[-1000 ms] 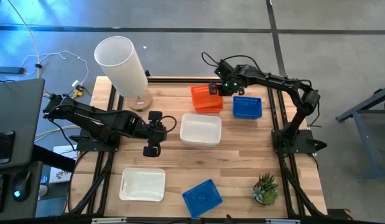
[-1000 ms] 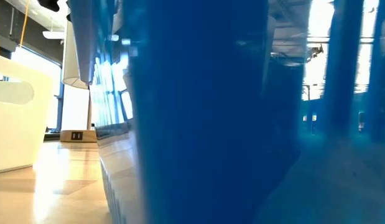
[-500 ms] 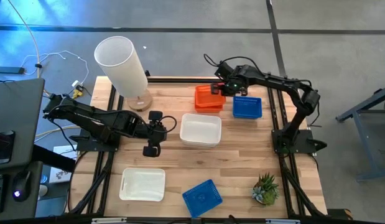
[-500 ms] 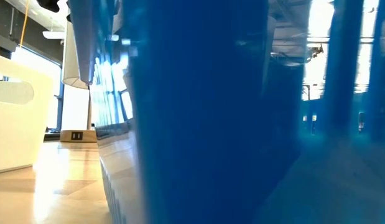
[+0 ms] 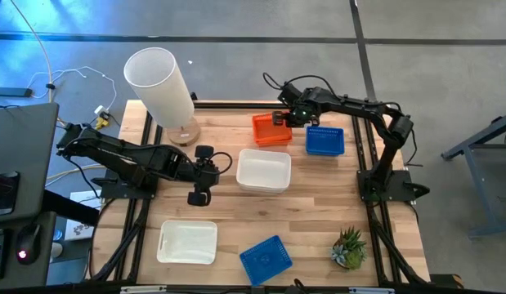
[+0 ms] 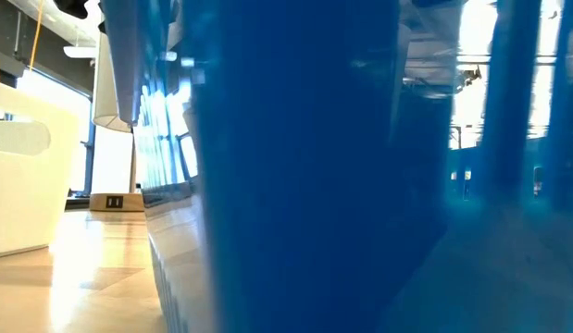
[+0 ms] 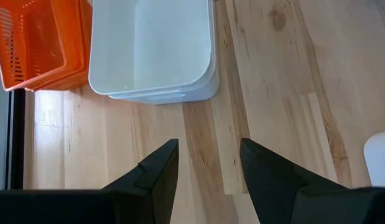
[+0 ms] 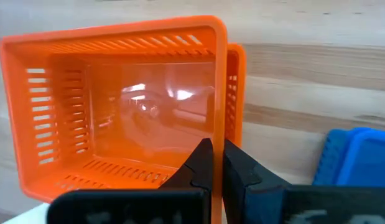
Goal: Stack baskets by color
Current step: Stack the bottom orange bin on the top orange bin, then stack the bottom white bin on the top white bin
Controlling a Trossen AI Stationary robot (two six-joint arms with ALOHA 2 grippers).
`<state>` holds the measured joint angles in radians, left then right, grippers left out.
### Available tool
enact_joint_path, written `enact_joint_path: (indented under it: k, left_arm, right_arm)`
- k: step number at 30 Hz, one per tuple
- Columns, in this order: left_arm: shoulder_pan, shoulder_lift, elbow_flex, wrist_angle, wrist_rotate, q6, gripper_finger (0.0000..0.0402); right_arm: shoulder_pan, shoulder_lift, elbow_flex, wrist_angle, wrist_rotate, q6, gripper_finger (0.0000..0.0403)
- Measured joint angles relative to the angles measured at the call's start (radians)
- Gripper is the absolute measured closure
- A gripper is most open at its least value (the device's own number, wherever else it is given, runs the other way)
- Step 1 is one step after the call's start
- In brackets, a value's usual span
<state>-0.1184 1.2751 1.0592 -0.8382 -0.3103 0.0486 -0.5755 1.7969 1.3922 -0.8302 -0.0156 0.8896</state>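
At the near edge of the tabletop, a blue basket sits turned askew, its long axis running diagonally toward the far right; in the low view it fills almost the whole picture as a blue wall. Beside it, toward the near left corner, a white basket lies with its long side parallel to the near edge. A small potted plant stands near the near right corner.

Around the middle, the left gripper hangs over bare wood, its fingers spread apart with nothing between them. Just beyond it sits a white stack, long axis running left to right; the left wrist view shows at least two baskets nested there.

Toward the far edge, the right gripper is shut on the right-hand rim of the top orange basket, its fingers pinched on the thin wall. That basket sits slightly offset over another orange one beneath, long sides parallel to the far edge. To its right, apart from it, is a second blue basket, squared to the tabletop. A tall white cylinder on a wooden base stands at the far left corner.

No writing or labels can be read on anything.
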Motion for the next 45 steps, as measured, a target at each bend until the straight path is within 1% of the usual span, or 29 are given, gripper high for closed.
enact_joint_path:
  k: [3,7,10,13,20,24,30,36,42,45]
  left_arm:
    - [0.000,0.000,0.000,-0.003,0.000,0.000,0.0245]
    - [0.000,0.000,0.000,-0.003,0.000,0.000,0.0245]
    - [0.000,0.000,0.000,-0.003,0.000,0.000,0.0245]
    - [0.000,0.000,0.000,-0.004,0.000,-0.001,0.0245]
    - [0.000,0.000,0.000,-0.012,0.000,-0.011,0.0245]
    - [0.000,0.000,0.000,-0.017,0.007,-0.012,0.0245]
    - [0.000,0.000,0.000,-0.069,0.019,-0.055,0.0245]
    - [0.000,0.000,0.000,-0.092,0.027,-0.100,0.0245]
    - [0.000,0.000,0.000,-0.093,0.107,-0.114,0.0245]
    - [0.000,0.000,0.000,-0.093,0.133,-0.118,0.0245]
  right_arm:
    - [0.000,0.000,0.000,-0.007,0.003,0.001,0.0403]
    - [0.000,0.000,0.000,-0.008,0.039,0.004,0.0403]
    - [0.000,0.000,0.000,-0.008,0.041,0.000,0.0397]
    - [0.000,0.000,0.000,-0.007,0.042,0.000,0.0378]
    - [0.000,-0.001,0.000,-0.003,0.042,-0.044,0.0320]
    - [-0.002,-0.014,0.000,-0.007,0.031,-0.060,0.0302]
    - [-0.002,-0.077,0.000,-0.034,0.019,-0.116,0.0297]
    - [0.018,-0.146,0.000,-0.111,0.018,-0.175,0.0297]
    - [0.088,-0.204,0.000,-0.202,0.035,-0.238,0.0297]
    - [0.132,-0.231,0.000,-0.234,0.040,-0.244,0.0297]
